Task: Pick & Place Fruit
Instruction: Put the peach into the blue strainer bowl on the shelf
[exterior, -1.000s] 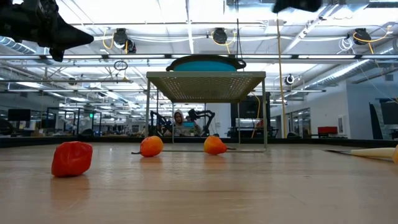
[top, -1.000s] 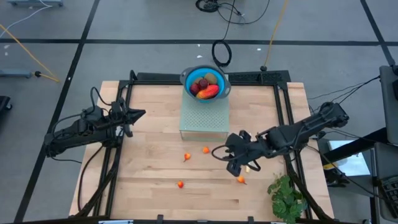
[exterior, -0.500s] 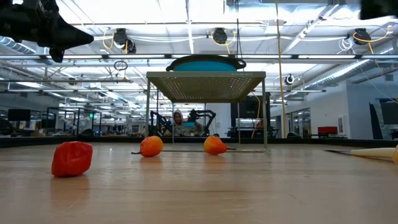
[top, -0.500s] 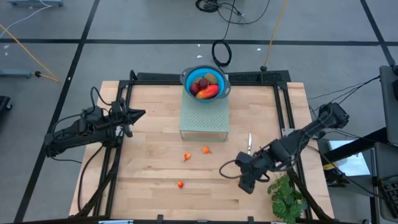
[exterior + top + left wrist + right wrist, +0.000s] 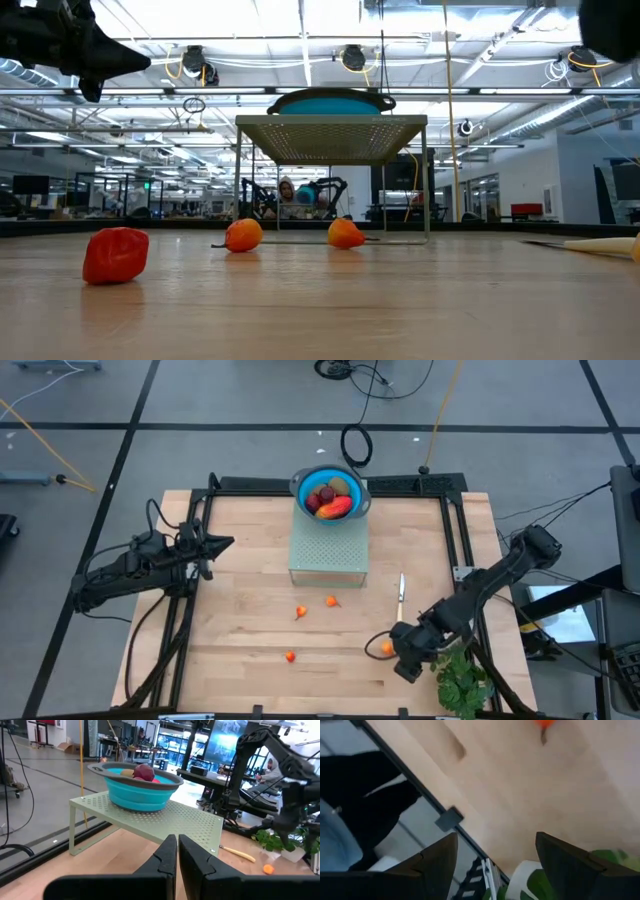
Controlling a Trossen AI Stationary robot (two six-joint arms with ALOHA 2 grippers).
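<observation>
The blue bowl [image 5: 330, 495] on the green perforated stand [image 5: 328, 555] holds a red-orange mango [image 5: 334, 508], a brown kiwi [image 5: 341, 487] and a dark-red ball [image 5: 325, 494]. Several tiny orange-red fruits lie on the wood: two near the middle [image 5: 300, 612] [image 5: 331, 600], one nearer the front [image 5: 290, 656], one at the right [image 5: 386, 648]. My right gripper [image 5: 402, 663] [image 5: 495, 855] hangs open just beside that last fruit [image 5: 545, 724], tipped downward and touching nothing. My left gripper [image 5: 215, 545] [image 5: 176, 852] stays shut and level at the left, above the table.
A slim pale-handled knife [image 5: 401, 592] lies right of the stand. A green leafy bunch [image 5: 460, 680] sits at the near right corner, close to my right gripper. The table's black frame rail [image 5: 450, 817] runs along the right edge.
My right gripper has swung from the middle of the table toward the near right corner, sinking and tipping downward, and has uncovered the knife. The fruits and the knife lie where they were.
</observation>
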